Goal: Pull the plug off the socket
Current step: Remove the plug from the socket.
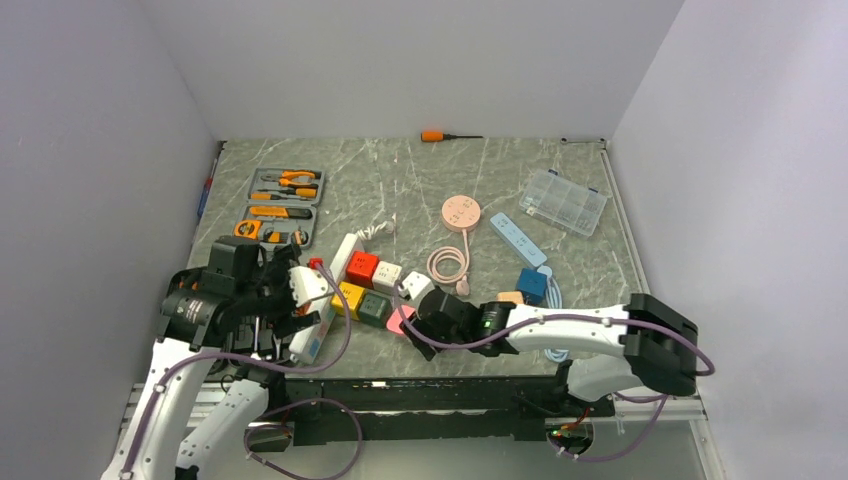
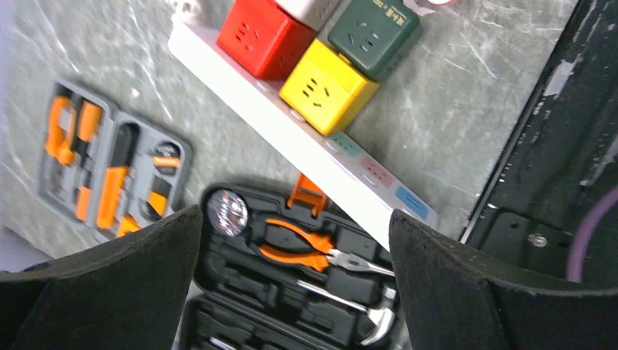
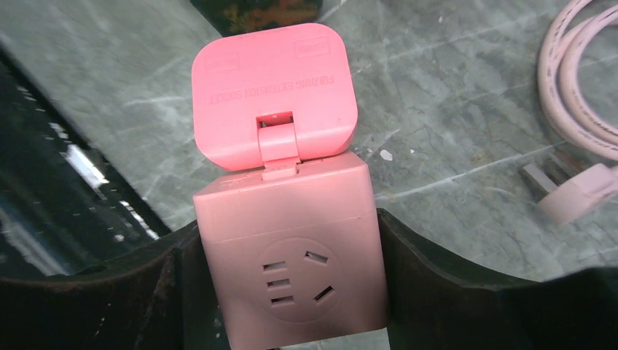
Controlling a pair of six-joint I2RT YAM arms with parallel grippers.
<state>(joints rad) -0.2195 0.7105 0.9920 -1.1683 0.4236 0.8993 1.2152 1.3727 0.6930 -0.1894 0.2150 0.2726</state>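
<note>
Overhead camera looks down from behind; wrist cameras close (left shares socket (image 2: 313,153)).

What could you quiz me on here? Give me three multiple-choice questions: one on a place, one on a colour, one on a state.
1. Where does the orange screwdriver lie?
A. at the far edge of the table, by the back wall
B. at the near edge, between the arms' bases
C. held up in the air

2. What colour is the cube between the fingers of the right gripper?
A. yellow
B. pink
C. green

3. How is the left gripper?
A. shut on a plug
B. shut on nothing
C. open, holding nothing

Answers:
1 A: the top view shows it lying by the back wall.
2 B: the right wrist view shows a pink cube touching both fingers.
3 C: its fingers stand wide apart with nothing between them.
</note>
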